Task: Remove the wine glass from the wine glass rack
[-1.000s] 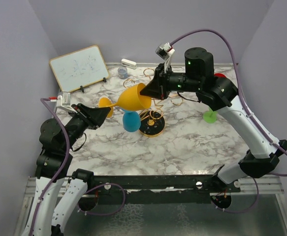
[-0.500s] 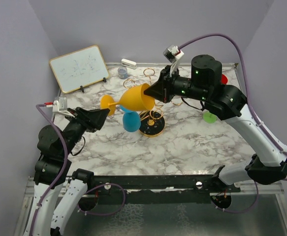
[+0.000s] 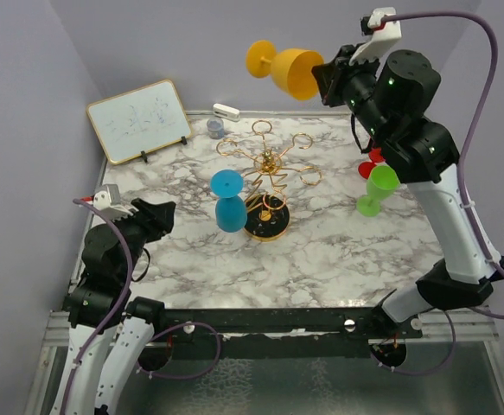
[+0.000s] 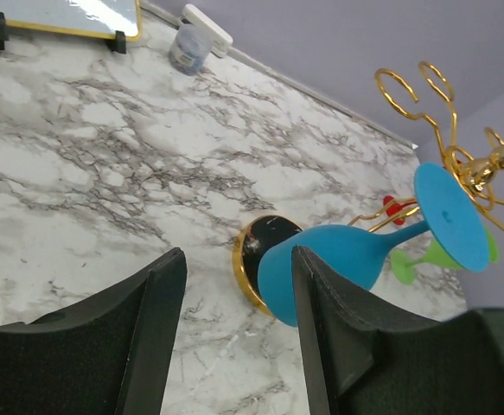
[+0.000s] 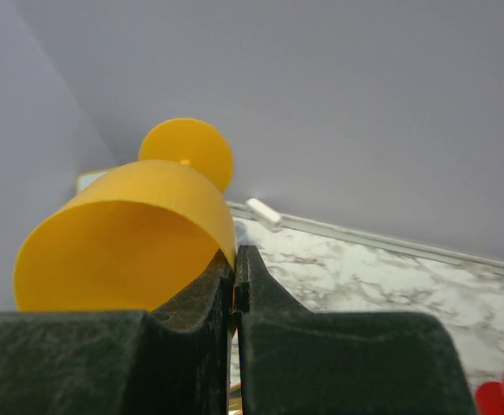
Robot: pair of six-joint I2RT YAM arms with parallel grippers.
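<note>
While the yellow wine glass (image 3: 288,69) hangs clear of the wine glass rack (image 3: 273,166), the right arm is the one holding it

Top: right gripper (image 3: 322,79) clamped on the bowl rim, high above and behind the rack; glass lies sideways, stem axis running left from the grip, foot farthest out. Left wrist: left gripper (image 4: 239,259) parted, empty, facing a blue glass (image 4: 338,264) hooked on the rack. Right wrist: rim pinched tight, bowl left of the grip. I judge set-down needs the foot turned downward
</note>
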